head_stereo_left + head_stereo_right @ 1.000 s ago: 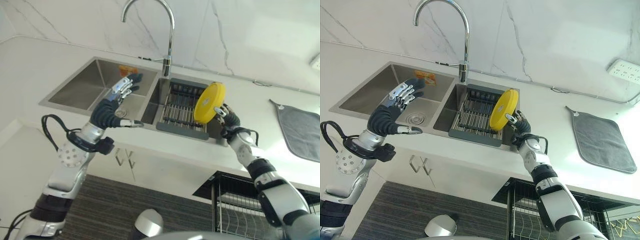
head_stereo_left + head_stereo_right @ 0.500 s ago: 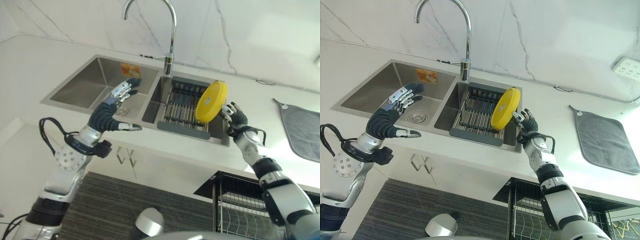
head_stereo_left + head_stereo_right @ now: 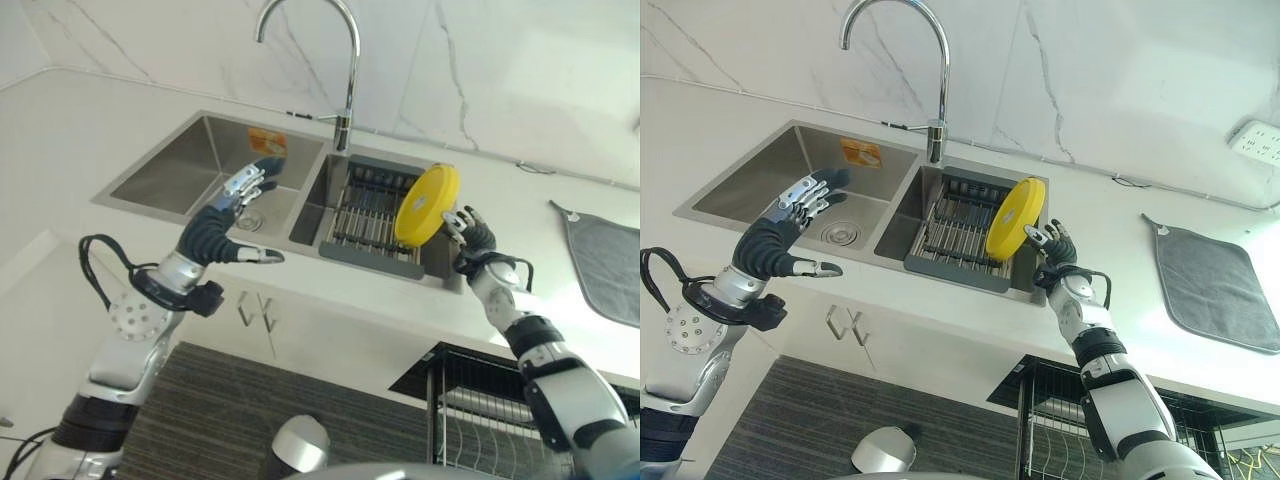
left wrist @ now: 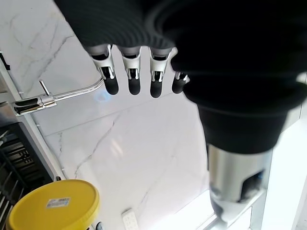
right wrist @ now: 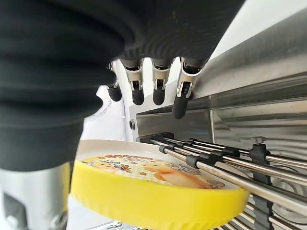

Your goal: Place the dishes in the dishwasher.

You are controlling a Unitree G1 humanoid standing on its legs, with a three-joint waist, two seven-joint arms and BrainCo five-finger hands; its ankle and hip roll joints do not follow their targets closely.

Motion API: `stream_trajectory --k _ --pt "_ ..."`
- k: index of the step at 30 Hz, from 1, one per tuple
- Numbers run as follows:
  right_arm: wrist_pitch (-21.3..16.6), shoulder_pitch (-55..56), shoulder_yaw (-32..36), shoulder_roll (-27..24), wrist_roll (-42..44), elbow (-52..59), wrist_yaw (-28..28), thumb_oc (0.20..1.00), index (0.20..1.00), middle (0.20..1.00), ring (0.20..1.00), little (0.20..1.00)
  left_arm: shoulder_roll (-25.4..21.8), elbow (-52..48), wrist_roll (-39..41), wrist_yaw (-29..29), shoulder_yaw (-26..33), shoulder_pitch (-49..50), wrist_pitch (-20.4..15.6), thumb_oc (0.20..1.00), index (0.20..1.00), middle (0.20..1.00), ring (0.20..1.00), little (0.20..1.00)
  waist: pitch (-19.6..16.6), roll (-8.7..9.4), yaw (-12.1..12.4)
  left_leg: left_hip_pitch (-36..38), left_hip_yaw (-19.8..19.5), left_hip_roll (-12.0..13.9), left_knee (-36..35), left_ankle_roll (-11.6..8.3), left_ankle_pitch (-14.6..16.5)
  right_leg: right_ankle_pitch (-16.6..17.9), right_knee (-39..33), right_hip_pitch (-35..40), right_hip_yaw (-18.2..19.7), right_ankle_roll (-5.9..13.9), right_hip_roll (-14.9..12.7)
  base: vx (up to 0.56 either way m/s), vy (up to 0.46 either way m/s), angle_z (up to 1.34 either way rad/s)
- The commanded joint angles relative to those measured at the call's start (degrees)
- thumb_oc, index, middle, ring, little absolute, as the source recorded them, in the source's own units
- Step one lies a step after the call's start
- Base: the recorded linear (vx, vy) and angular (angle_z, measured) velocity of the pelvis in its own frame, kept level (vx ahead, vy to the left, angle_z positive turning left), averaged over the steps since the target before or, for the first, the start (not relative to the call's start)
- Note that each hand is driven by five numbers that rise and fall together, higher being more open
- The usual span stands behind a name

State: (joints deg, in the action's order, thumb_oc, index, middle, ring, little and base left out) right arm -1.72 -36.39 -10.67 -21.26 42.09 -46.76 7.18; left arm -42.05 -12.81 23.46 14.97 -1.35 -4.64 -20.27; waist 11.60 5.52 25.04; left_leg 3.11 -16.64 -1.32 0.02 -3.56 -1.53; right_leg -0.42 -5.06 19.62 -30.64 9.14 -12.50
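One yellow plate (image 3: pixel 427 205), one dish rack (image 3: pixel 366 215), two-basin sink (image 3: pixel 190 170), one faucet (image 3: pixel 340 60)

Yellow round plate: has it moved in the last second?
No. The yellow round plate sits at the same offset from the chrome faucet and the dark dish rack; only the camera shifted.

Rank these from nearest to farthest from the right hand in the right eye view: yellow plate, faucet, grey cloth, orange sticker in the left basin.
From the right hand:
1. Yellow plate, right beside the fingers, standing in the sink rack.
2. Grey cloth, on the counter to the right.
3. Faucet, behind the sink divider.
4. Orange sticker, far left basin wall.
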Motion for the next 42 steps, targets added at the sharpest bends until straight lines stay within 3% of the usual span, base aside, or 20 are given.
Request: stream_trajectory --k 1,13,42 --pt "-1.8 -4.8 -3.0 -3.9 -2.0 -0.1 0.2 1.000 1.000 1.000 1.000 1.000 -1.3 -0.4 -1.2 0.0 0.0 1.9 -2.9 1.000 1.000 1.000 1.000 1.000 -5.4 -2.24 1.5 3.4 3.9 6.3 -5.0 -1.26 0.1 1.7 0.5 1.3 1.8 3.86 -3.9 0.00 0.000 0.00" --pt "-0.7 -6.6 -4.7 -6.2 -6.8 0.2 -0.3 1.000 1.000 1.000 1.000 1.000 -2.2 -0.3 -0.8 1.2 0.8 2.8 -3.5 1.000 1.000 1.000 1.000 1.000 -4.6 -1.41 2.3 3.2 3.3 6.2 -5.0 -1.25 0.1 1.9 0.6 1.2 1.7 4.13 -4.0 0.00 0.000 0.00" --pt "-0.9 -9.9 -5.3 -7.6 -6.8 -0.2 1.6 1.000 1.000 1.000 1.000 1.000 -2.8 -0.9 -1.2 0.2 0.2 3.6 -4.0 1.000 1.000 1.000 1.000 1.000 -1.5 -1.38 3.4 1.3 2.4 6.8 -4.6 -1.44 -0.4 1.5 1.8 -0.5 2.2 4.25 -4.5 0.01 0.000 0.01"
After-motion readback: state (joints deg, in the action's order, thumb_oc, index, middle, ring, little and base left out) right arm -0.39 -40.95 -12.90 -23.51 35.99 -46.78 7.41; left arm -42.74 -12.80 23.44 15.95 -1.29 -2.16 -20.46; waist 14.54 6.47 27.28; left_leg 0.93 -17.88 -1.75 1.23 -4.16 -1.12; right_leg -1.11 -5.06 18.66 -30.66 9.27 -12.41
